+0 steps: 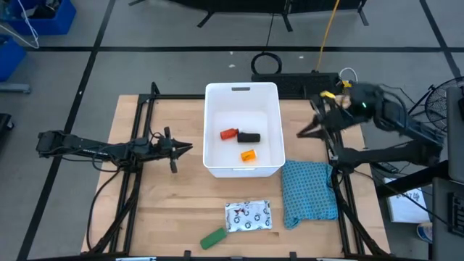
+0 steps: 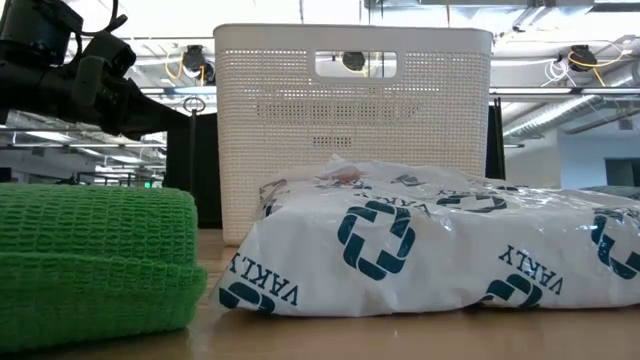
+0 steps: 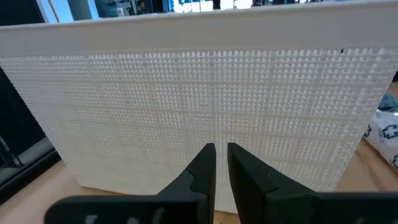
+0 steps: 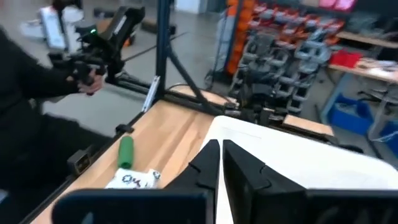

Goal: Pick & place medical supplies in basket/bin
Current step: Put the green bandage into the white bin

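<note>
The white bin (image 1: 242, 129) already holds three of the supplies: a red piece (image 1: 229, 134), a black one (image 1: 249, 137) and an orange one (image 1: 248, 155). Two are left on the wooden table (image 1: 145, 210), near its front edge: the printed white pouch (image 1: 248, 215) and, just beside it, the green roll (image 1: 213, 237).

So I judge the work past halfway, with me between picks. My right claw (image 1: 308, 129) hangs off the bin's right wall, raised over the table's far right part, fingers (image 4: 210, 163) nearly touching and nothing between them. My left claw (image 1: 181, 148) waits just short of the bin's left wall, also almost closed and empty (its camera sees little but that wall).

Next I would need to travel back toward the front edge, well away from either claw, spread my fingers and come down on the pouch or the roll. The pouch lies flat, which I expect makes it the harder grab.

A teal cloth (image 1: 309, 191) lies beside the bin, on my right claw's side. Beyond the table are shelves of parts, and a person in dark clothing (image 4: 25, 112).
</note>
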Robot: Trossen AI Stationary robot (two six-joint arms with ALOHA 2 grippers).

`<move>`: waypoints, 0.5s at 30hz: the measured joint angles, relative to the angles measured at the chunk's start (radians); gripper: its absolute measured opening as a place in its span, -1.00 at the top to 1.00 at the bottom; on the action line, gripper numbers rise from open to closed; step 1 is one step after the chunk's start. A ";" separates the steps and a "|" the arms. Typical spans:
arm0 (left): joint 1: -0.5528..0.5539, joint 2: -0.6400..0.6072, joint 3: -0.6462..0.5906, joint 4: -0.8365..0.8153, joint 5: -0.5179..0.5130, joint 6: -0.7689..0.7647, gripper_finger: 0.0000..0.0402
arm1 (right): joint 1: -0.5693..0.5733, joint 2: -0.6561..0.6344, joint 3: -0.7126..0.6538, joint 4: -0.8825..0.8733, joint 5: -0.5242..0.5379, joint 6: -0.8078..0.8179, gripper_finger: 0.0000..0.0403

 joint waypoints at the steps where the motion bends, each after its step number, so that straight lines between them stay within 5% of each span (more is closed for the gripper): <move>1: 0.000 0.000 0.000 0.004 0.000 0.000 0.77 | 0.010 -0.050 -0.072 0.050 0.023 0.025 0.95; 8: 0.000 0.000 0.000 0.000 0.000 -0.011 0.77 | 0.108 -0.341 -0.570 0.455 0.046 0.178 1.00; 15: 0.000 0.000 0.000 0.001 0.000 -0.030 0.77 | 0.237 -0.464 -0.816 0.607 0.232 0.256 1.00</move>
